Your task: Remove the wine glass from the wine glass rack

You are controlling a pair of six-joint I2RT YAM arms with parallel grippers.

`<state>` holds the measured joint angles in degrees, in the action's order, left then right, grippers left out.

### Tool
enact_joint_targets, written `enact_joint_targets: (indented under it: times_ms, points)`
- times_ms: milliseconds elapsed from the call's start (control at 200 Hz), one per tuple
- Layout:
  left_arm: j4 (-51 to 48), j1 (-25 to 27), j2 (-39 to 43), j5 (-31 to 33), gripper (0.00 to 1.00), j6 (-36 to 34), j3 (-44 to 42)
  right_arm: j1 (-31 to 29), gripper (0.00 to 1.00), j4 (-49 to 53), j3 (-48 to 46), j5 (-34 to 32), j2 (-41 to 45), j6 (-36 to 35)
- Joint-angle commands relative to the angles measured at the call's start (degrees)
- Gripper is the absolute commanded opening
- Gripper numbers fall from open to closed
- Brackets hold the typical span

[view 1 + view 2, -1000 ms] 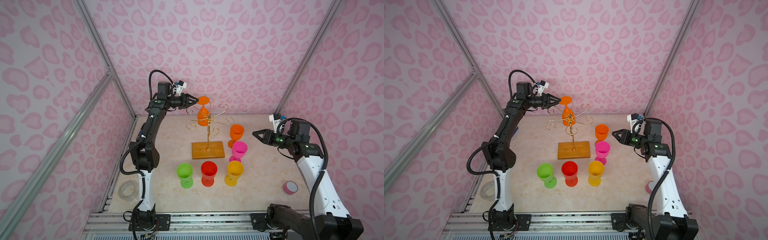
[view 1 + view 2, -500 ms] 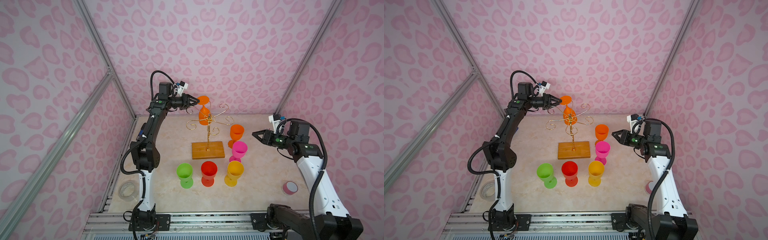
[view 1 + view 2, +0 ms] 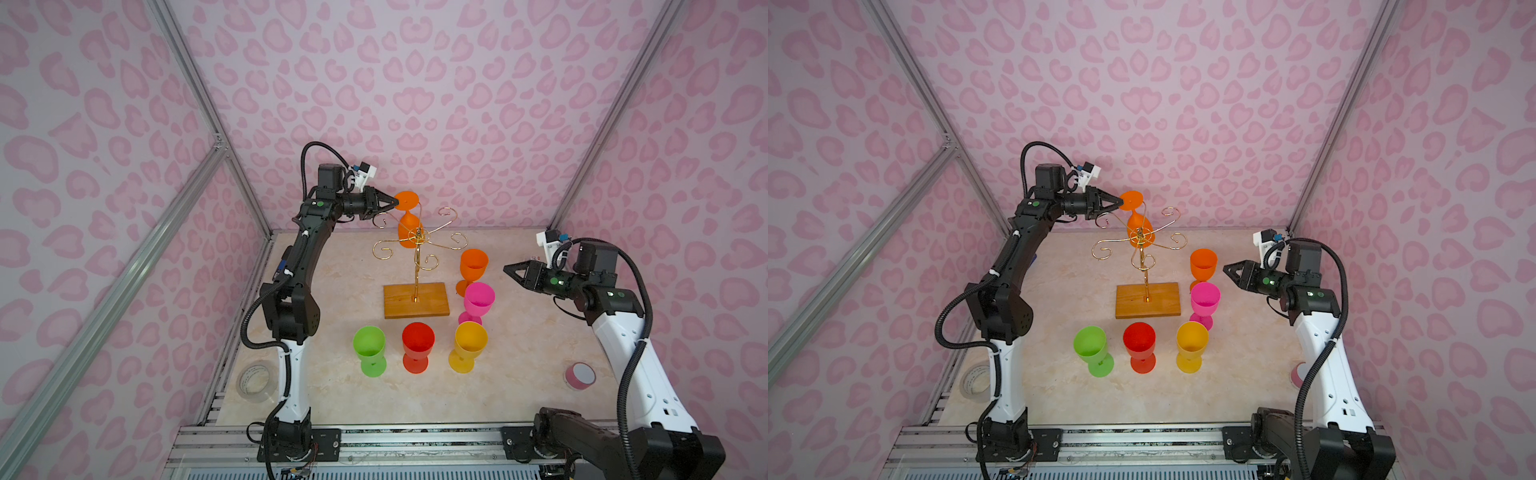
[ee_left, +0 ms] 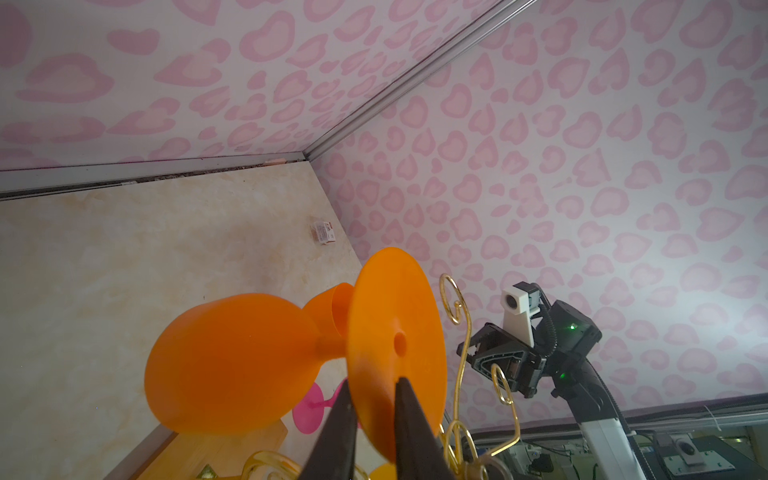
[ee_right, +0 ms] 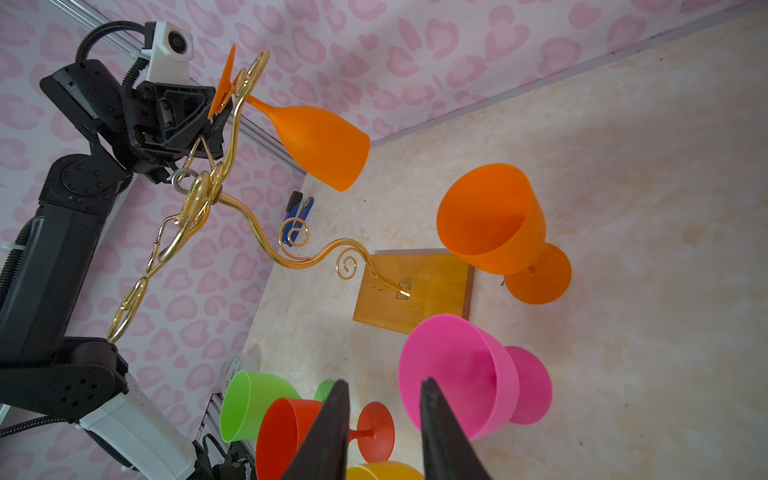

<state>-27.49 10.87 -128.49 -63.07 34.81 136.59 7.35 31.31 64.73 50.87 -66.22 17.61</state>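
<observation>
Orange plastic wine glass (image 3: 405, 224) hangs bowl-down from a curled arm on the far side of the thin gold wire wine glass rack (image 3: 415, 266). The rack's honey-brown wooden base sits midway across the beige marbled surface (image 3: 519, 386), nearer its far edge. The left end effector (image 3: 394, 202) is closing on the outer rim of the glass's flat foot, with one finger on each side in the left wrist view. The right end effector (image 5: 384, 384) hangs over the right side of the surface, fingers spread and holding nothing.

The grip will be the weak point. A thin, smooth disc caught only at its edge can pivot or slide out, and the glass would then drop toward the base. The stem does not look clear of the curl yet, so a pull in the wrong direction would likely drag the light rack along. That could tip it onto the pink plastic goblet (image 3: 478, 297) or the red plastic goblet (image 3: 417, 338), which stand near the base's right and near edges. Nothing braces the base.
</observation>
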Motion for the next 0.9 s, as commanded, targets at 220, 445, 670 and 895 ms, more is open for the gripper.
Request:
enact_joint_targets:
  times_ms: [220,445,670,895]
  points:
    - [3.7,0.0,0.5,-1.9,0.07,2.6,0.5,0.1,0.3,-1.7,-1.0,0.9,-0.5,0.5]
    - [4.0,-0.1,1.0,-2.3,0.02,3.6,0.5,0.2,0.3,-2.0,-1.2,1.2,-0.6,0.7]
    - [6.7,-0.8,1.2,-3.1,0.03,7.7,0.1,0.2,0.3,-3.2,-1.7,1.8,-0.8,1.6]
    - [12.7,-1.4,0.9,-4.0,0.03,14.6,0.2,0.3,0.3,-3.4,-1.4,2.0,-0.9,2.0]
